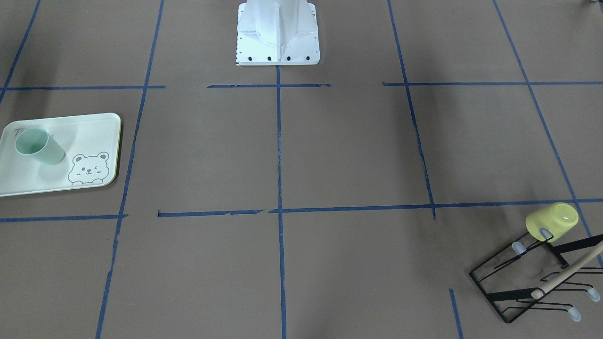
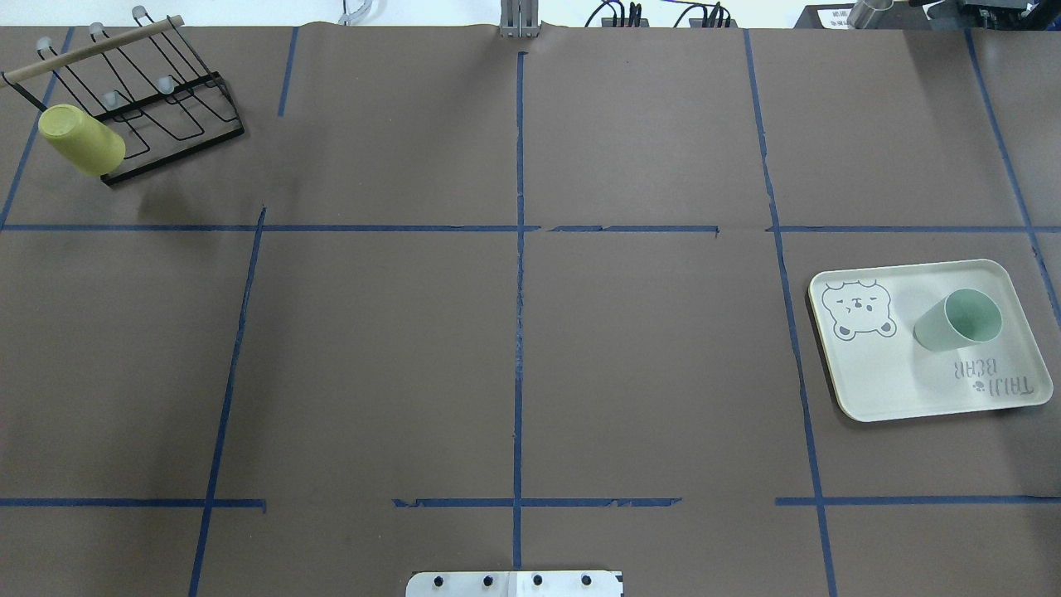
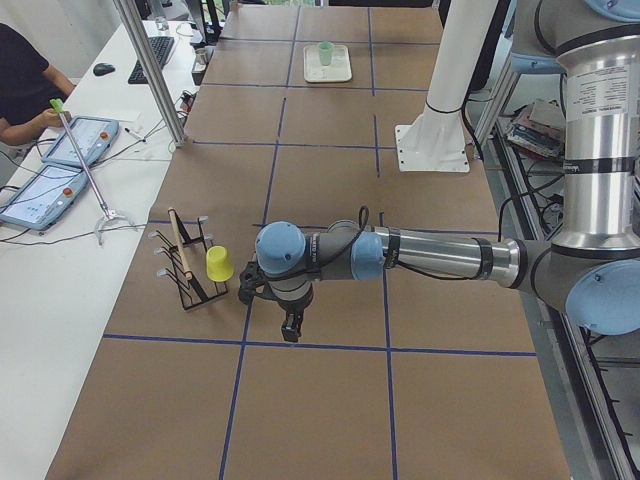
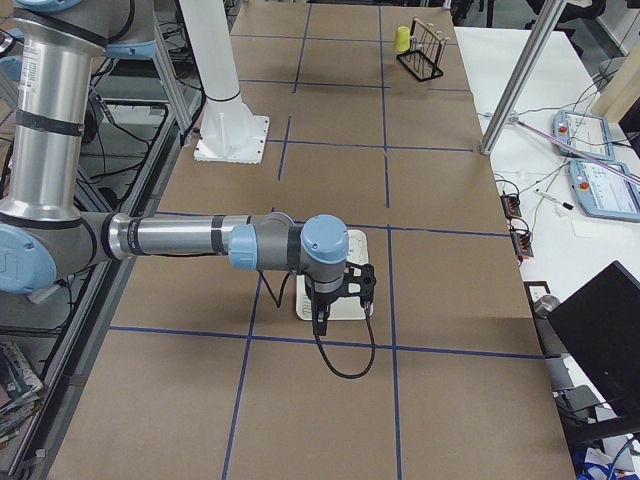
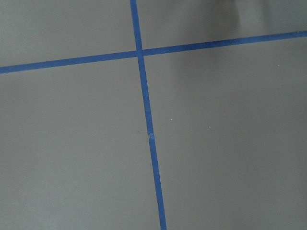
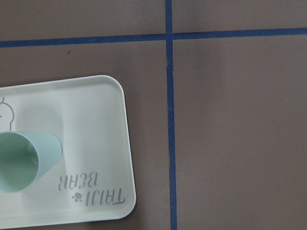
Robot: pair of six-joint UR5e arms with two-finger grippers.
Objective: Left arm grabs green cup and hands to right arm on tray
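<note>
The green cup (image 2: 957, 319) stands upright, mouth up, on the tray (image 2: 879, 390), and nothing is gripping it. Seen from overhead, with the table's centre as the clock's middle, the tray lies flat at about 3 o'clock, well in from the table's edge. On the tray, the cup sits toward the 2 o'clock part. A grey bear drawing (image 2: 859, 309) is at the cup's 9 o'clock, and grey lettering (image 2: 999, 377) lies at its 5 o'clock. The table (image 2: 373, 356) is covered in brown paper and divided into squares by lines of blue tape (image 2: 519, 332). Far off, at the table's 10 o'clock corner, stands a black wire rack (image 2: 178, 124) with a wooden bar along its top. A yellow cup (image 2: 81, 139) hangs mouth down on a prong at the rack's 8 o'clock end. From the side view on the robot's right, the right arm (image 4: 170, 238) reaches out level over the table. The right gripper (image 4: 320, 325) points straight down above the tray, and its fingers are wide apart. From the opposite side view, the left arm (image 3: 430, 258) also reaches out level. The left gripper (image 3: 290, 333) points down over bare paper near the rack and the yellow cup, and its fingers are wide apart too. The left wrist camera sees only brown paper and crossing tape.
</note>
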